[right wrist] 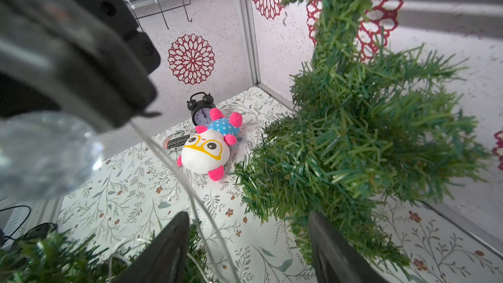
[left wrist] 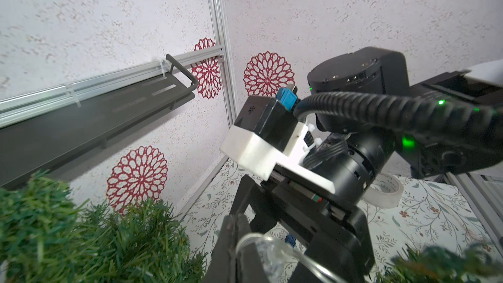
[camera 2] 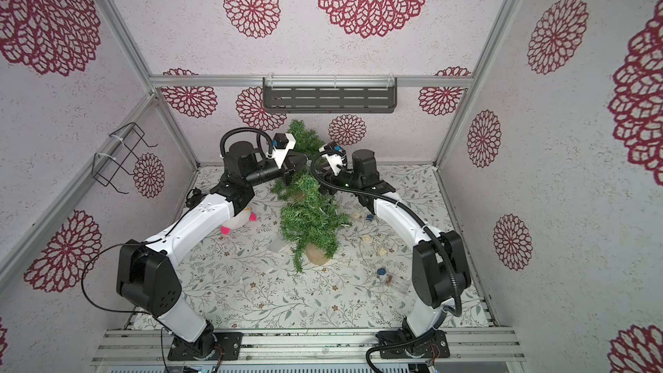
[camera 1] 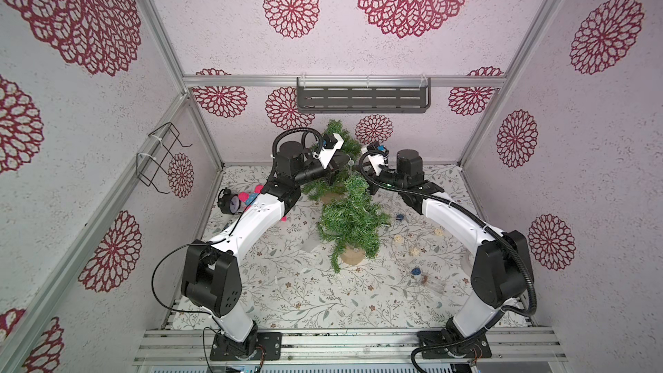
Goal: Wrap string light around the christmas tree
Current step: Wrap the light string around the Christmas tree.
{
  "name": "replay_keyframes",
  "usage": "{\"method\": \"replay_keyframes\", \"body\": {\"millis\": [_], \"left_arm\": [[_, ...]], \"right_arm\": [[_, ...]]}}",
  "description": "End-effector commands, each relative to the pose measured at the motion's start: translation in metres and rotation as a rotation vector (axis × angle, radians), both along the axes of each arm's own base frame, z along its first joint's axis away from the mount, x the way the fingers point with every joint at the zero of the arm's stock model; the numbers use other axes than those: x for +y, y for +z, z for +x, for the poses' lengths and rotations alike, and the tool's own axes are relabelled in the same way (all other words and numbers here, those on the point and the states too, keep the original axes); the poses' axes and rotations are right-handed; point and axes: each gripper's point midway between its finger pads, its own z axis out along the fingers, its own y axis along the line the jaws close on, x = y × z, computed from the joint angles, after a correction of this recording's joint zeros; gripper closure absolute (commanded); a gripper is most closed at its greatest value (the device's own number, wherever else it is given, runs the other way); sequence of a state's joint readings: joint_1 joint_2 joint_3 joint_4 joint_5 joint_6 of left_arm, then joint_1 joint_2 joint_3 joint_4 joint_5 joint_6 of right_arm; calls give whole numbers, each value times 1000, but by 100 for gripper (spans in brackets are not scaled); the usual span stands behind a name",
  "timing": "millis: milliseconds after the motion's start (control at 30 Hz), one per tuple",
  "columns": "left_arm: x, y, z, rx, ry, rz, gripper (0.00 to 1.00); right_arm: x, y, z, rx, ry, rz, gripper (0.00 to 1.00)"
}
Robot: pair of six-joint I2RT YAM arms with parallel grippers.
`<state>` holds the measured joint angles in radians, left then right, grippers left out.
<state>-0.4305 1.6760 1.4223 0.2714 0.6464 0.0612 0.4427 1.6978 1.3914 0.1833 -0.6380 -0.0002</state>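
Observation:
The near christmas tree (camera 1: 349, 220) (camera 2: 308, 217) stands mid-table on a wooden base, and its tip (right wrist: 54, 257) carries loops of the string light. My left gripper (left wrist: 235, 218) (camera 1: 339, 173) hovers over that tip. It is shut on the string light's pale wire, just beside a clear round bulb (left wrist: 268, 243) (right wrist: 46, 153). From there the wire (right wrist: 174, 164) runs down between the fingers of my right gripper (right wrist: 249, 251). The right gripper is open with both fingers clear of the wire. In both top views the foliage hides little of it.
A second green tree (camera 1: 337, 138) (right wrist: 367, 132) stands by the back wall, close to both grippers. A plush toy (right wrist: 206, 151) and a black alarm clock (right wrist: 201, 110) lie at the left. A tape roll (left wrist: 386, 191), small balls and blue bits are at the right. A dark shelf (camera 1: 362, 96) hangs above.

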Motion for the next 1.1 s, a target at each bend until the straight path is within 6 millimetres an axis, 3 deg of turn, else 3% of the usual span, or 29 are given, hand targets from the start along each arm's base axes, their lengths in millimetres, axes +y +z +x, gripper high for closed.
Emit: {"method": "replay_keyframes", "body": {"millis": [0, 100, 200, 267, 367, 433, 633, 800, 933, 1067], "left_arm": [[-5, 6, -4, -2, -20, -50, 100], [-5, 6, -4, 2, -15, -65, 100], [-3, 8, -5, 5, -8, -92, 100], [-3, 5, -5, 16, -5, -95, 100], [-1, -3, -7, 37, -3, -87, 100], [0, -10, -10, 54, 2, -79, 98], [10, -29, -20, 92, 27, -59, 75], [31, -37, -29, 106, 81, -50, 63], [47, -37, -38, 108, 130, -28, 49], [57, -40, -43, 150, 182, 6, 46]], "right_arm": [[2, 32, 3, -131, -18, 65, 33], [2, 33, -1, -137, -2, 71, 46], [-2, 34, -2, -143, -18, 64, 75], [-12, 37, -1, -152, -65, 60, 89], [-27, 39, -4, -164, -121, 39, 96], [-35, 40, -8, -168, -149, 7, 99], [-59, 37, -21, -144, -241, -81, 100], [-79, 30, -35, -86, -308, -182, 100], [-92, 21, -57, -10, -351, -270, 100], [-94, 23, -88, 64, -348, -332, 100]]}}
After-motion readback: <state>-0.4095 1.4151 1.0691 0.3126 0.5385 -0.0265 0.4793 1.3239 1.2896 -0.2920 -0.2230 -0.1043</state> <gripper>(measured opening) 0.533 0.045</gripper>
